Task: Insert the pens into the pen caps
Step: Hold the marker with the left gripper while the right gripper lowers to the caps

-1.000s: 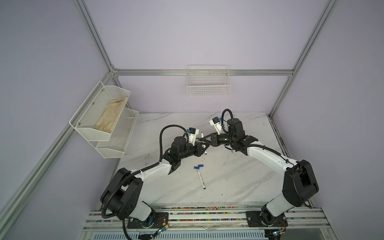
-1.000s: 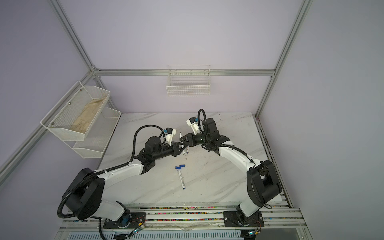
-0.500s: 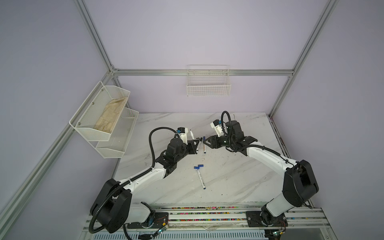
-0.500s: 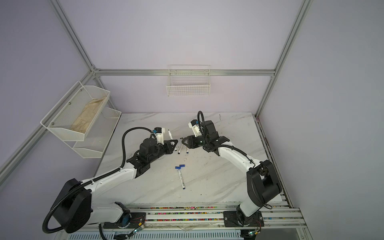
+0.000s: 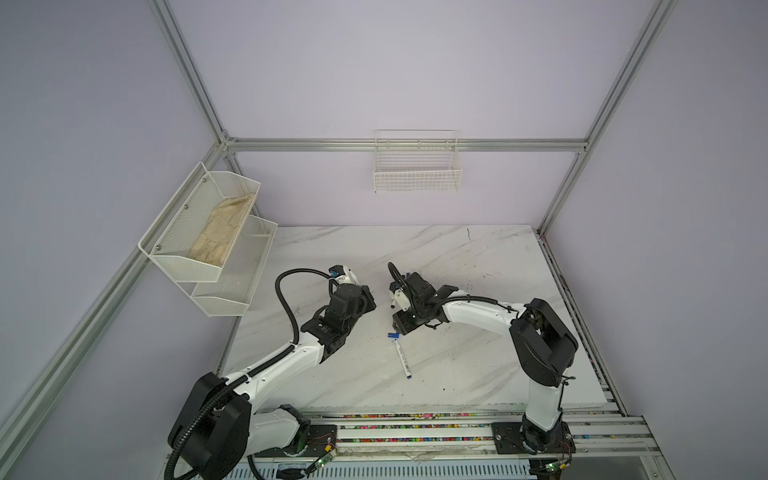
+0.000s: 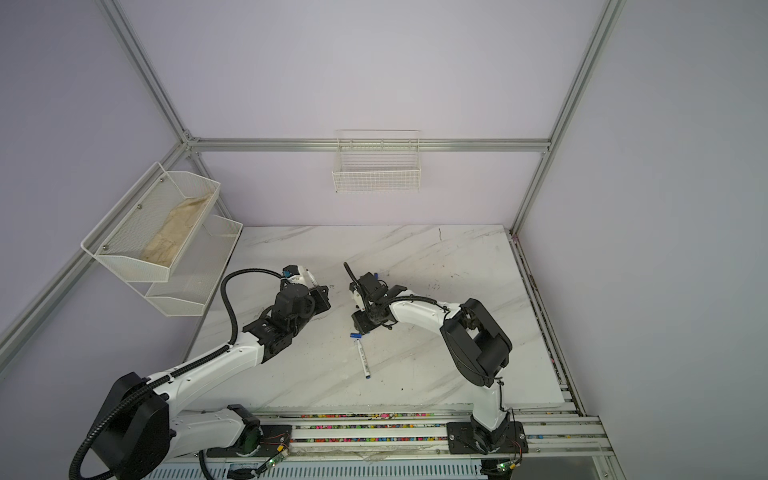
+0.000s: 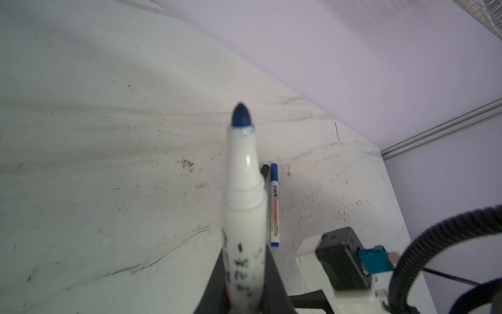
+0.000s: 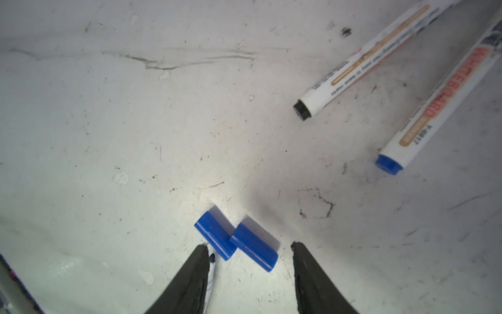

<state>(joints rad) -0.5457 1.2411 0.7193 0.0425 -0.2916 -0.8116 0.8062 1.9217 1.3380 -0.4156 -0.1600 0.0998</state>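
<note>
My left gripper [image 7: 244, 261] is shut on a white pen [image 7: 241, 174] whose bare blue tip points away from the wrist. In both top views it hovers left of centre [image 5: 365, 299]. Low over the table, my right gripper [image 8: 249, 244] is open, with two blue pen caps [image 8: 216, 239] [image 8: 255, 246] lying side by side between its fingers. A third pen [image 5: 402, 359] lies uncapped just in front of that gripper [image 5: 401, 328], its tip beside one finger. Two more pens, one with a black end [image 8: 353, 65] and one with a blue end [image 8: 434, 108], lie side by side farther off.
A two-tier white mesh shelf [image 5: 208, 245] with a cloth in it hangs on the left wall. A wire basket [image 5: 417, 166] hangs on the back wall. The marble table [image 5: 478, 374] ends at a rail along the front.
The two grippers were together at the middle and have parted. My right gripper opened and dropped to the caps on the table. My left arm drew back left with its pen.
</note>
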